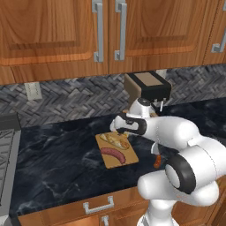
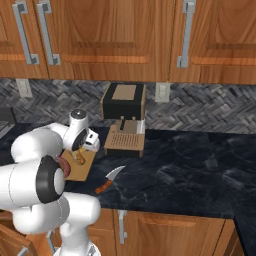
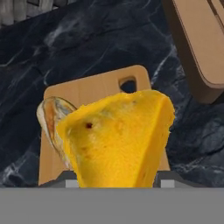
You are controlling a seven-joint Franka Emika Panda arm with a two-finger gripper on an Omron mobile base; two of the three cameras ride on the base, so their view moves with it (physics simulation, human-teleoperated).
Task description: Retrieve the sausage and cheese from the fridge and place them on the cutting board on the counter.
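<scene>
My gripper (image 3: 116, 183) is shut on the cheese (image 3: 118, 135), a bright yellow-orange wedge that hangs just above the cutting board (image 3: 92, 89). In the left base view the gripper (image 1: 120, 129) hovers over the far end of the light-brown cutting board (image 1: 129, 156). The reddish-brown sausage (image 1: 113, 154) lies on the near half of the board. In the right base view the gripper (image 2: 83, 148) stands over the board (image 2: 80, 171), and my arm hides most of the sausage (image 2: 63, 167). The board lies on the black marbled counter (image 1: 53, 154). The fridge is out of view.
A pale tan bread-like item (image 1: 114, 140) lies on the board's far half, under and beside the cheese. A coffee machine (image 2: 124, 105) on a brown base (image 2: 125, 142) stands behind the board. A knife with an orange handle (image 2: 109, 180) lies on the counter to the right.
</scene>
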